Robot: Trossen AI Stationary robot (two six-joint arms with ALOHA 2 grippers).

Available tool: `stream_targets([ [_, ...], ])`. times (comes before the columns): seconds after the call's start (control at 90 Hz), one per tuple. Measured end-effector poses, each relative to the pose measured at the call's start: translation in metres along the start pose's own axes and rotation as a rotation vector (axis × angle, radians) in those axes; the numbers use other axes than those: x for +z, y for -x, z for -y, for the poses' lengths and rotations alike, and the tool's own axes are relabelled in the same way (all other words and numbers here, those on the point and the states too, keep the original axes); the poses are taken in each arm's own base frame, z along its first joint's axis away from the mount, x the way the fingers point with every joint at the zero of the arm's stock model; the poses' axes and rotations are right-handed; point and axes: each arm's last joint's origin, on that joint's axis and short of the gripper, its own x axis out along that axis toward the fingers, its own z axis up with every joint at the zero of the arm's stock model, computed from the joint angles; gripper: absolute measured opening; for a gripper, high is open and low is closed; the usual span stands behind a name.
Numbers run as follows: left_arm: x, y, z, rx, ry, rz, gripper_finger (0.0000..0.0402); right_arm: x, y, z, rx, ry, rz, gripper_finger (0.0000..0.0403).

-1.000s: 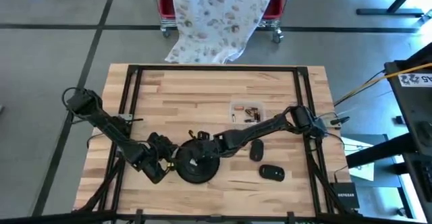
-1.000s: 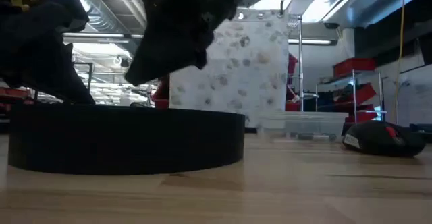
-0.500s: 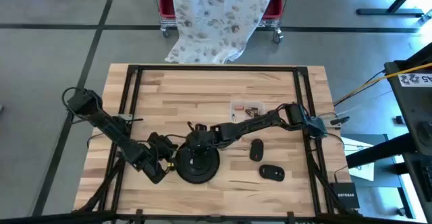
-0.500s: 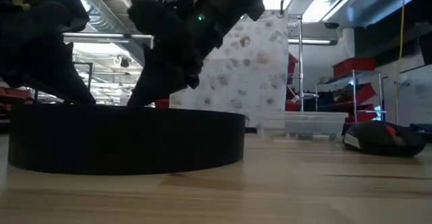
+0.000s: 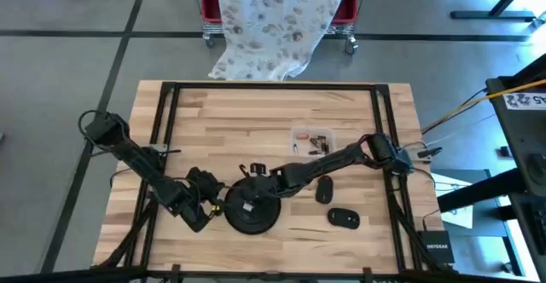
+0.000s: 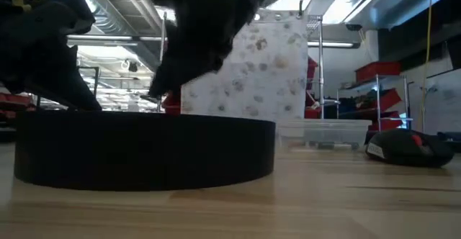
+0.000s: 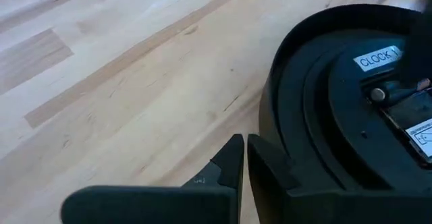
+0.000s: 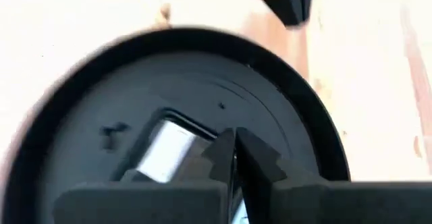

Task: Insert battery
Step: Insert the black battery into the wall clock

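A round black clock (image 5: 252, 213) lies face down on the wooden table, its back up (image 8: 101, 116). A dark cylinder (image 8: 165, 153), seemingly the battery, lies in the recess at the middle of the back. My right gripper (image 8: 234, 146) is shut and points down just above that recess (image 5: 256, 191). My left gripper (image 7: 241, 153) is shut and low at the clock's left rim (image 5: 213, 208). My left gripper slants down beside the clock, coming from the table's left. The outer side of one finger (image 7: 266, 166) is against the clock's outer wall (image 7: 283, 150). The clock stays flat on the table. My right gripper's shut tips hide the spot under them; I cannot tell whether they touch the clock's back.
A small clear box (image 5: 312, 140) with small parts stands behind the clock to the right. Two black computer mice (image 5: 323, 189) (image 5: 344, 218) lie to the right of the clock. A patterned cloth (image 5: 273, 19) hangs beyond the far edge.
My right gripper rose and went toward the far left edge of the clock, then came back down over the middle of its back. The clock has slid a little toward the table's right edge, still flat on the table.
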Motion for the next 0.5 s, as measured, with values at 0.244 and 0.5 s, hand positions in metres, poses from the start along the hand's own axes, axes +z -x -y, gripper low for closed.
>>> stream_targets([
  [0.244, 0.0, 0.0, 0.0, 0.0, 0.001, 0.0, 0.0003, -0.008, -0.002, 0.0, -0.016, -0.026, -0.071, 0.0],
  [0.5, 0.0, 0.0, 0.0, 0.0, 0.003, 0.0, 0.0003, -0.009, -0.003, -0.001, -0.01, -0.019, -0.075, 0.0],
])
